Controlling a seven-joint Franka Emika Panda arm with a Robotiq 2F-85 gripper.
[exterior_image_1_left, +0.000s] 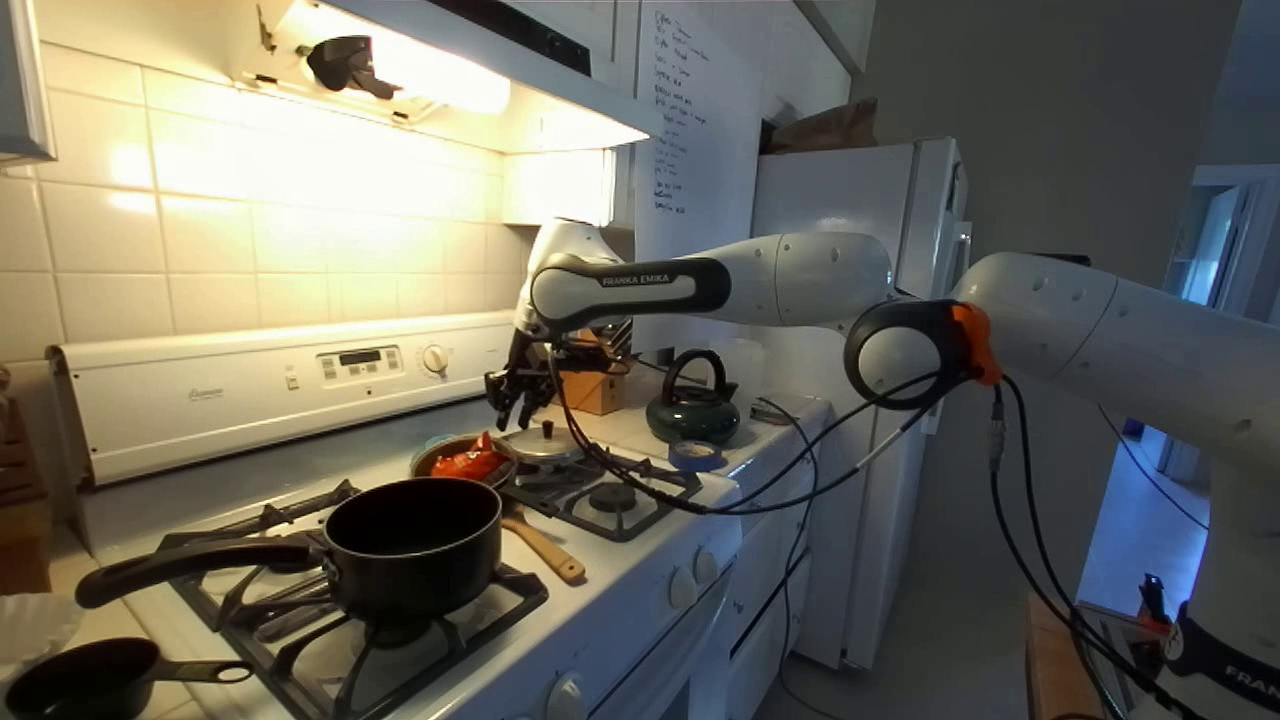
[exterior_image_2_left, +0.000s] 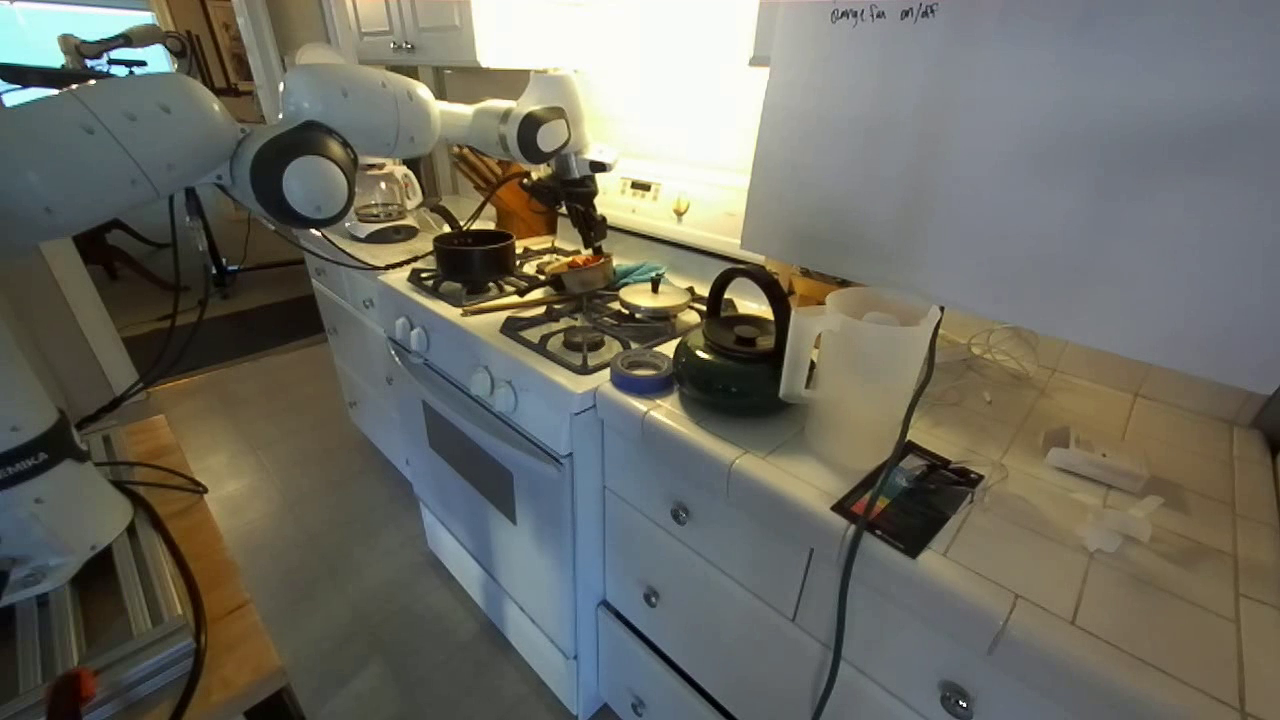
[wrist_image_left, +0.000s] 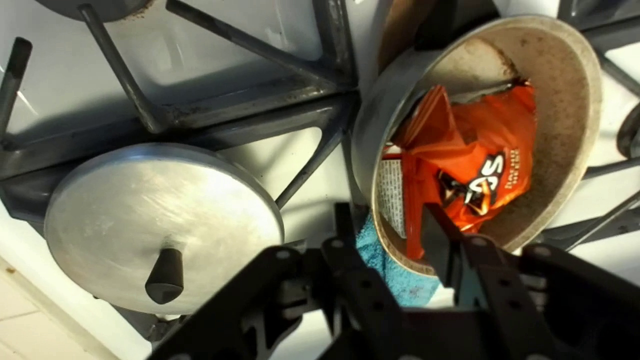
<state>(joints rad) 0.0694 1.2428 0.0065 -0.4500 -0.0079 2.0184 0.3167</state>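
1. End effector (wrist_image_left: 387, 220): we see its two dark fingers spread, with a clear gap between the tips; in both exterior views we find it pointing downward over the rear part of the stove (exterior_image_1_left: 640, 560).
2. Pot (wrist_image_left: 570, 115): we observe this small, stained metal vessel close beneath the fingertips, one finger overlapping its rim in the wrist view; we cannot tell whether the two touch.
3. Packet (wrist_image_left: 492, 132): we note a crumpled orange-red bag with white lettering, resting inside the pot.
4. Cloth (wrist_image_left: 412, 285): we see teal fabric just beside the pot, partly hidden by it.
5. Lid (wrist_image_left: 120, 215): we find this round metal cover near the pot, black knob (wrist_image_left: 167, 280) uppermost, on a dark grate (wrist_image_left: 314, 166).
6. Wooden utensil (exterior_image_1_left: 548, 547): we see it extending from beside the pot toward the stove's front edge.
7. Saucepan (exterior_image_1_left: 430, 570): we observe a deep black pan on the stove's front half, its long handle projecting to one side.
8. Worktop (exterior_image_2_left: 1140, 590): next to the stove, we note a roll of blue tape (exterior_image_2_left: 642, 381), a dark-green kettle (exterior_image_2_left: 735, 385) and a translucent pitcher (exterior_image_2_left: 870, 390).
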